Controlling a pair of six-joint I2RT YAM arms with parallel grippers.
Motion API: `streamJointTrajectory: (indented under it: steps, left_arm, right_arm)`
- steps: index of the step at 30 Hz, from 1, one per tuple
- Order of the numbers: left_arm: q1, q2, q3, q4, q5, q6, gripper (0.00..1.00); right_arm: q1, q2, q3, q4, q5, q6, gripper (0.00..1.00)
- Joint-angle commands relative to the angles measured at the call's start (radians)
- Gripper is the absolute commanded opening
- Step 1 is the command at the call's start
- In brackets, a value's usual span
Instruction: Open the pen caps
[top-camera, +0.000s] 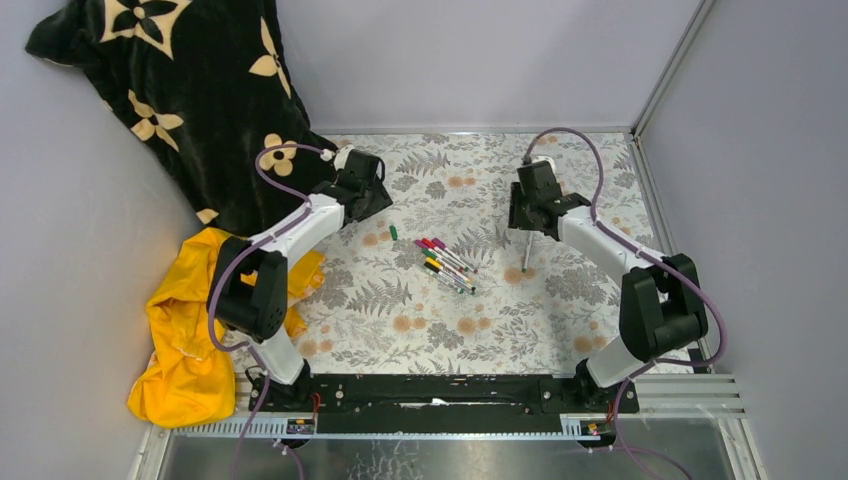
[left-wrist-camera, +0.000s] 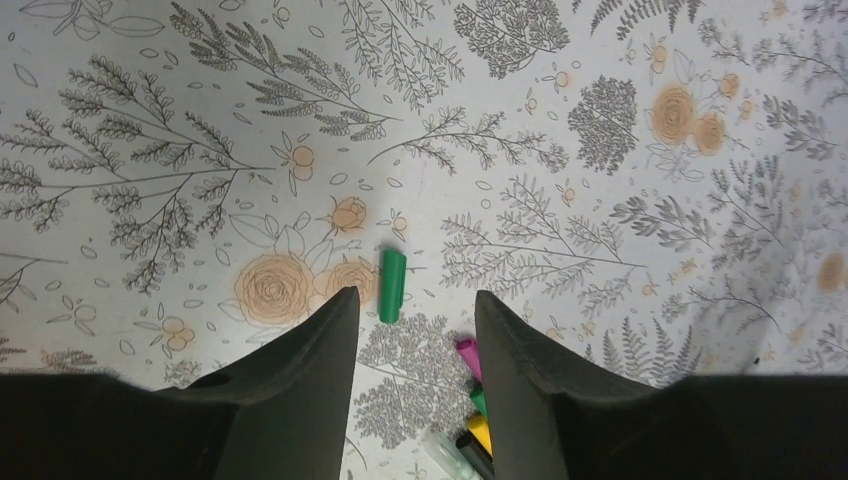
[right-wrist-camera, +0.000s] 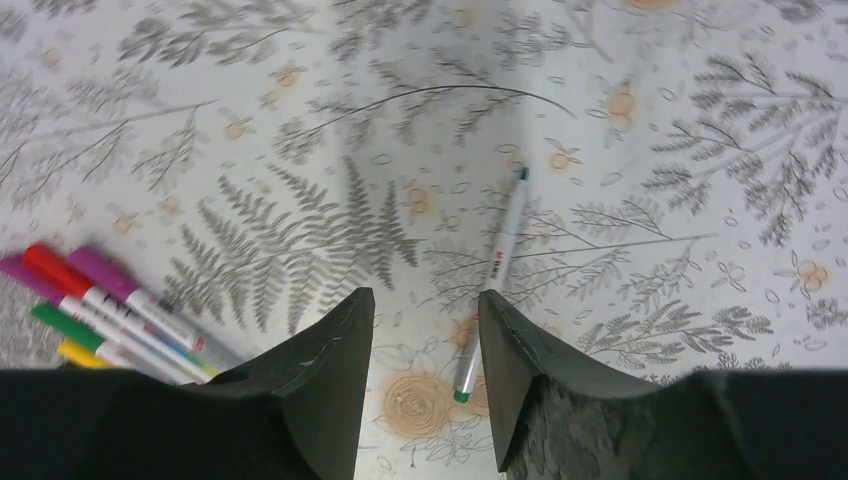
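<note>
The left gripper (left-wrist-camera: 412, 295) hangs above the floral-printed, pale worktop (top-camera: 580, 170) with its two dark fingers spread well apart and nothing between them. Just beyond its fingertips in the left wrist view lies a short green plastic pen cap (left-wrist-camera: 391, 285), loose on the worktop, off its pen and apart from the other pens. The right gripper (right-wrist-camera: 425, 295) is likewise parted wide and empty. Under the gap between its fingers lies a thin light-barrelled marker pen (right-wrist-camera: 505, 235), flat on the worktop, with a small green tip at its near end. Between the two arms is a tight bundle of light-barrelled marker pens (top-camera: 447, 265) lying side by side, their caps on: red (right-wrist-camera: 45, 262), magenta (right-wrist-camera: 95, 265), green (right-wrist-camera: 55, 318) and yellow (right-wrist-camera: 75, 352) show in the right wrist view. At the far left a black blanket with cream flower shapes (top-camera: 190, 90) is heaped against the wall, with a crumpled yellow cloth (top-camera: 185, 340) in front of it.
</note>
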Motion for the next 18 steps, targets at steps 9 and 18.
streamJointTrajectory:
  steps: [9, 18]
  left_arm:
    - [0.001, -0.226, -0.171, 0.029, 0.154, -0.069, 0.58]
    - [0.006, -0.4, -0.344, 0.117, 0.285, -0.134, 0.74]
  right_arm:
    - [0.236, 0.108, 0.137, -0.067, -0.176, -0.18, 0.51]
    - [0.309, 0.243, 0.214, -0.102, -0.191, -0.21, 0.5]
